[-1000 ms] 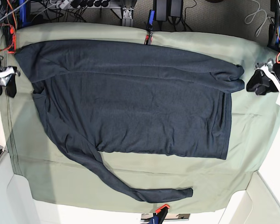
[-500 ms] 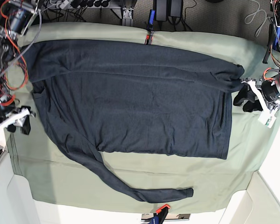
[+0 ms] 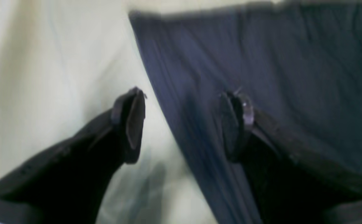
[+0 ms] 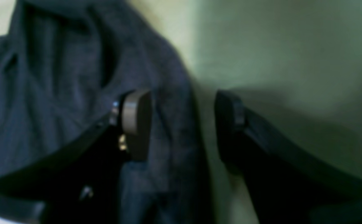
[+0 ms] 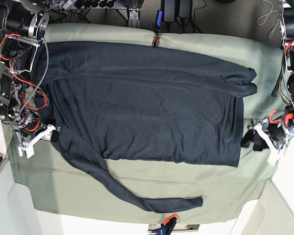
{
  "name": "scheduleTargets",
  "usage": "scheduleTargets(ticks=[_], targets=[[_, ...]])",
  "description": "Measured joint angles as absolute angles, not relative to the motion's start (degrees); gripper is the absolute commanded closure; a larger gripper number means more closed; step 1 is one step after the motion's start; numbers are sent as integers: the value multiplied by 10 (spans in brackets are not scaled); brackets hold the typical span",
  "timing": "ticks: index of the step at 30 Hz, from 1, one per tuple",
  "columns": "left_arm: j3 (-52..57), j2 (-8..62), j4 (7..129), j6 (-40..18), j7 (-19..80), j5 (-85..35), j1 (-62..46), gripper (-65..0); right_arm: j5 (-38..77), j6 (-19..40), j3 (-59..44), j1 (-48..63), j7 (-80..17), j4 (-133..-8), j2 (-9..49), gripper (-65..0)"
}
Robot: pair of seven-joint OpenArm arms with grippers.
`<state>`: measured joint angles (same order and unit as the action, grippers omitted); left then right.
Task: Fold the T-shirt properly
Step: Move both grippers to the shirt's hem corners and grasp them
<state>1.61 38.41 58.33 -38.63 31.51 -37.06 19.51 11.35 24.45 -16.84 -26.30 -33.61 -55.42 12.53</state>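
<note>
The dark navy long-sleeved shirt lies across the middle of the frame on the cloth-covered surface, a sleeve trailing lower right. The left pincer, at right, and right pincer, at left, both have fingertips apart.

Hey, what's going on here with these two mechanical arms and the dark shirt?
It looks like two robot arms are folding a dark shirt on a green cloth. Neither has hold of it right now. The left claw is open over one side edge, and the right claw is open over the opposite edge. One long sleeve trails out below the body, so it isn't finished.
</note>
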Motion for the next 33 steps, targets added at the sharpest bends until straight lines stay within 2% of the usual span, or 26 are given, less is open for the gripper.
scheduleTargets(ticks=[5,10,12,13,21,23,25,27,29,30,33], targets=[[-31,361,399,-351,227,-304,307,-406,116,245,-163,-263,-335,-555,127,-325],[-37,305,250,-332,148,-203,378,-406,116,244,-163,-263,-337,-555,127,-325],[-42,283,222,-283,139,-184,395,-406,116,244,-163,-263,-340,-555,127,-325],[-46,274,216,-277,135,-180,399,-406,116,244,-163,-263,-340,-555,127,-325],[-53,256,215,-276,126,-177,400,-401,123,244,-163,-262,-342,-555,127,-325],[-53,257,215,-277,126,-177,400,-345,124,244,-163,-262,-343,-555,127,-322],[-53,257,215,-276,127,-175,400,-245,124,244,-163,-262,-343,-555,127,-272],[-53,259,215,-289,128,-175,400,-137,124,245,-163,-262,-345,-555,127,-142],[-53,263,214,-332,123,-174,400,-36,124,245,-163,-262,-348,-555,126,0],[-53,265,213,-352,121,-172,400,0,124,245,-163,-262,-347,-555,126,0],[-53,270,217,-378,119,-169,400,0,121,267,-163,-262,-346,-555,127,0]])
